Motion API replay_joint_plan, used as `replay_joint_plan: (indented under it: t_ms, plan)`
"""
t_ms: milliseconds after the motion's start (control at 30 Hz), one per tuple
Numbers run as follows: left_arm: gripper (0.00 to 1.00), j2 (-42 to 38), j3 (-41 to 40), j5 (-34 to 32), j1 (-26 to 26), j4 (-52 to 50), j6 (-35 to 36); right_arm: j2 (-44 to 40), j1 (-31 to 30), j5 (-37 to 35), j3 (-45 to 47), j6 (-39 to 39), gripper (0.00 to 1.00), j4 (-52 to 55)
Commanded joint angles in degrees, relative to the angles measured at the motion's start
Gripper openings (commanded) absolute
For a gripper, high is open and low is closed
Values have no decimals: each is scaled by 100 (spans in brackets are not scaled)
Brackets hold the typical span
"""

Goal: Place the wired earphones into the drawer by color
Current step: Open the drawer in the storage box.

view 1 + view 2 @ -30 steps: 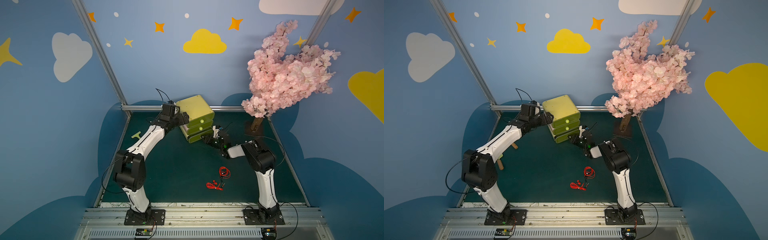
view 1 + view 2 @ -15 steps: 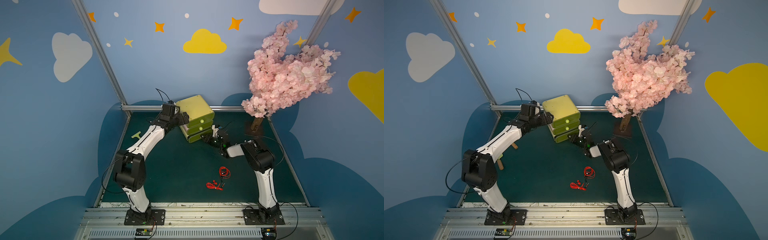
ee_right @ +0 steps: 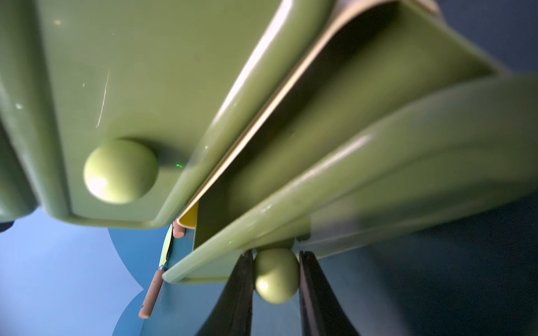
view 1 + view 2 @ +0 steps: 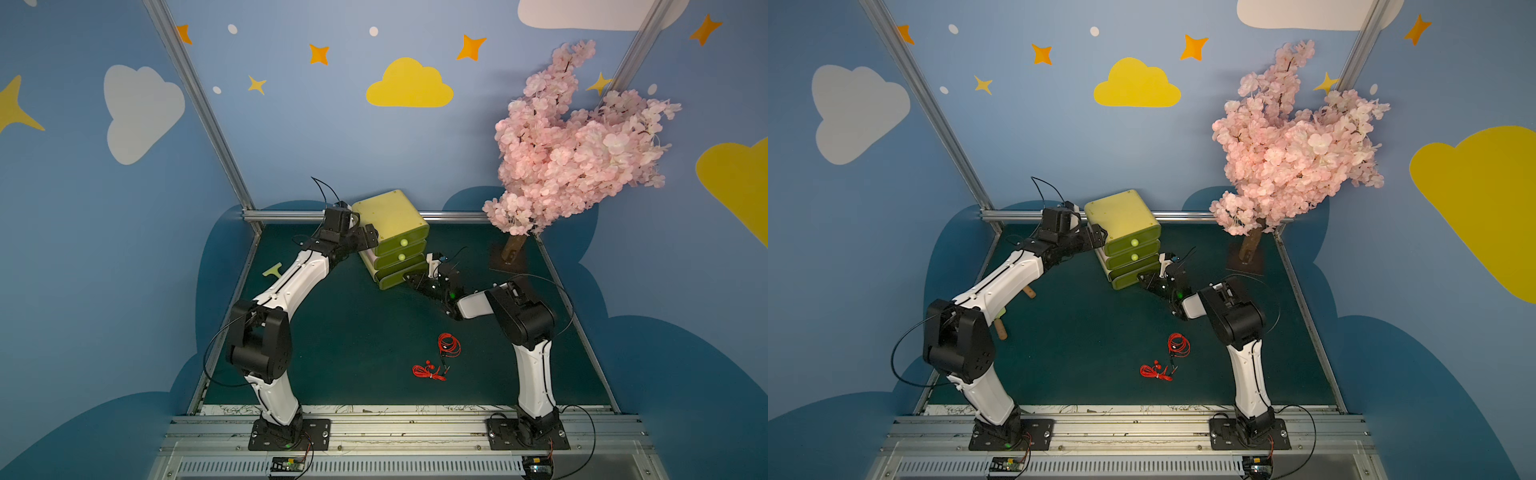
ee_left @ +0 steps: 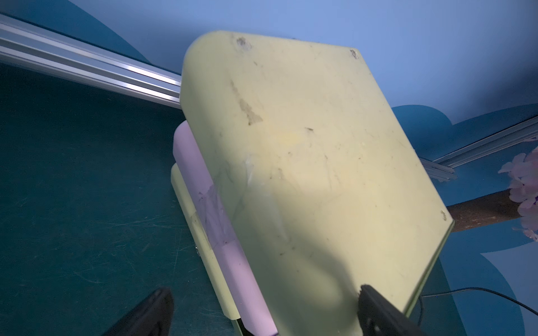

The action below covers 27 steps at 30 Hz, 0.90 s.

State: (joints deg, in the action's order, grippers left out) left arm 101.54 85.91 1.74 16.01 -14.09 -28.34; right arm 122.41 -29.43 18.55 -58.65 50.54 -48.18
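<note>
**A:** Where are the earphones?

**B:** One red earphone coil (image 4: 449, 345) and a second red coil (image 4: 428, 371) lie close together on the desk (image 4: 353, 332), in front of the green drawer unit (image 4: 390, 212) and well apart from it.

**A:** The right hand (image 3: 276, 254)?

**B:** It is clamped on the knob (image 3: 276, 279) of the unit's bottom drawer (image 3: 393, 151), which stands slightly out.

**A:** The left hand (image 5: 263, 291)?

**B:** Its fingers are spread wide, straddling the unit's top edge on the left arm's side.

dark green mat (image 4: 353, 332) carries a drawer unit (image 4: 390, 216), two red earphones (image 4: 449, 345), a blossom tree (image 4: 512, 249), a wooden-handled tool (image 4: 1000, 329).
</note>
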Motion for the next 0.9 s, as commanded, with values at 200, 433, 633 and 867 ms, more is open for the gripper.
replay_joint_plan:
  t_ms: [200,433,633,867]
  plan:
    - [100,-60,-136,-42,-45,-305,42,-640,58,35,764,-202,26,-156]
    - [100,-72,-136,-42,-45,-316,36,-970,60,35,1353,-273,26,-278]
    - [100,-103,-145,-33,-46,-332,30,-1282,69,-44,1781,-427,26,-287]
    - [100,-136,-145,17,-45,-350,-16,-1338,94,-26,1857,-449,35,-283]
